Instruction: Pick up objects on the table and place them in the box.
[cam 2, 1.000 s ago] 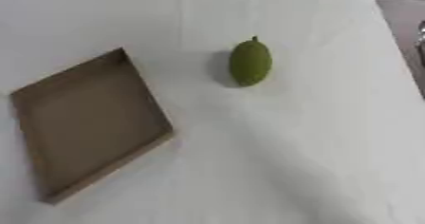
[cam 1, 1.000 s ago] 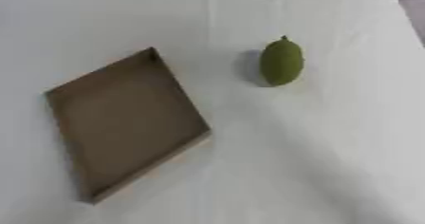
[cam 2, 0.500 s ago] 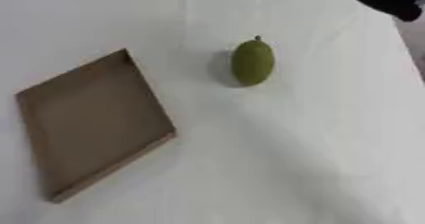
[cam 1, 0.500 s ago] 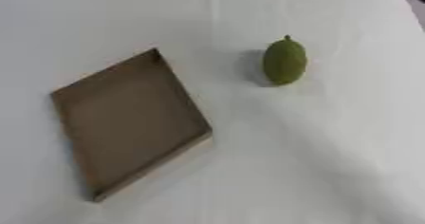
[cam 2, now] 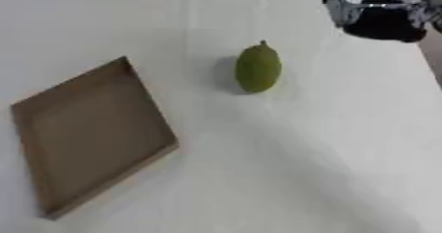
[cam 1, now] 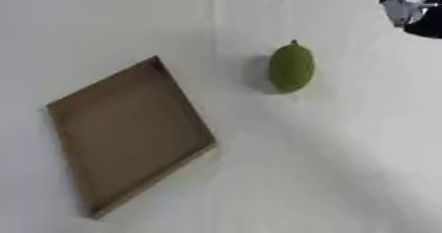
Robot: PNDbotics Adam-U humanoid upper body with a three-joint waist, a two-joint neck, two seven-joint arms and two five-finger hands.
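One robot hand shows, entering at the upper right corner of both views. Largest of all is the white cloth-covered counter (cam 2: 328,143), which fills nearly the whole scene. On its left half lies a shallow, brown, flat cardboard box (cam 1: 129,131), turned somewhat at a slant; nothing is seen inside it. To the right of the box, apart from it, lies an oval green fruit (cam 2: 257,68) with a small pointed tip facing the far edge. It rests on the cloth with a soft shadow on its left side. The black and silver right hand (cam 2: 380,19) hangs above the far right part of the counter. It is blurred, so whether its fingers are spread or curled cannot be told, and it holds nothing that can be made out. The green fruit lies nearer the camera and to the left of this hand, apart from it and untouched. The box sits well apart from the hand, across the counter.
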